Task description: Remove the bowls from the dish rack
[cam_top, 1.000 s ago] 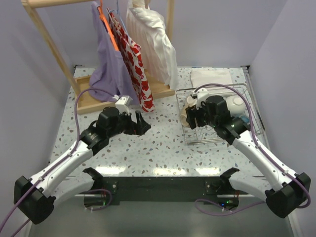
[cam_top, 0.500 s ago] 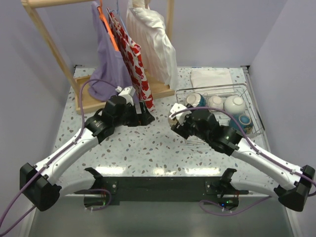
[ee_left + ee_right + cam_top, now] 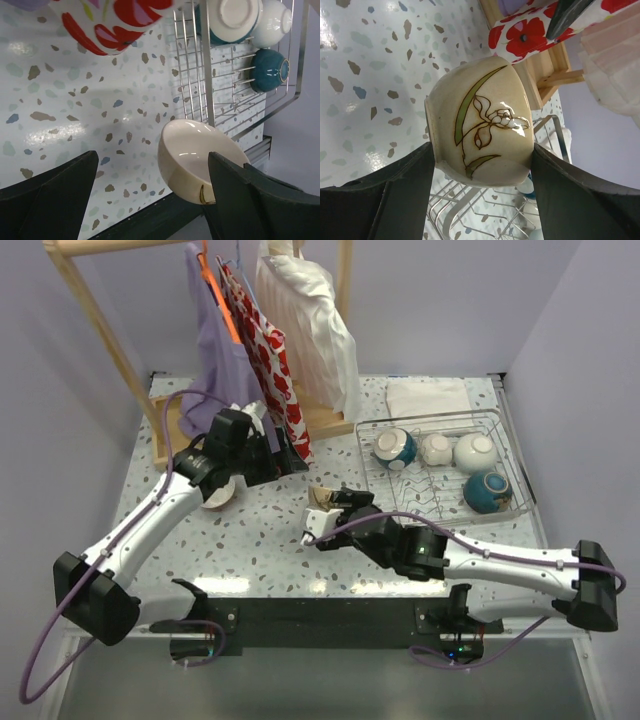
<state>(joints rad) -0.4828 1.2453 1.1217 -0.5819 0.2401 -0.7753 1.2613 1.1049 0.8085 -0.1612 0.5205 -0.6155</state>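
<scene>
My right gripper (image 3: 325, 515) is shut on a beige bowl (image 3: 322, 501) with a painted flower (image 3: 480, 125), held above the table left of the dish rack (image 3: 437, 502). The same bowl (image 3: 195, 162) shows in the left wrist view, beyond my open, empty left gripper (image 3: 150, 157). That left gripper (image 3: 285, 462) hovers by the clothes stand. The dish rack (image 3: 200, 75) holds two teal bowls (image 3: 395, 448) (image 3: 490, 490), a cream bowl (image 3: 435, 448) and a white bowl (image 3: 473, 451). Another pale bowl (image 3: 218, 495) sits on the table, half hidden under my left arm.
A wooden clothes stand (image 3: 185, 445) with hanging garments, among them a red-flowered cloth (image 3: 275, 360), fills the back left. A folded white towel (image 3: 428, 395) lies behind the rack. Speckled table stretches between the arms.
My right arm has carried the flowered bowl out of the rack, leftward and toward the front. The left arm has swung back toward the clothes stand, uncovering a pale bowl on the table.
</scene>
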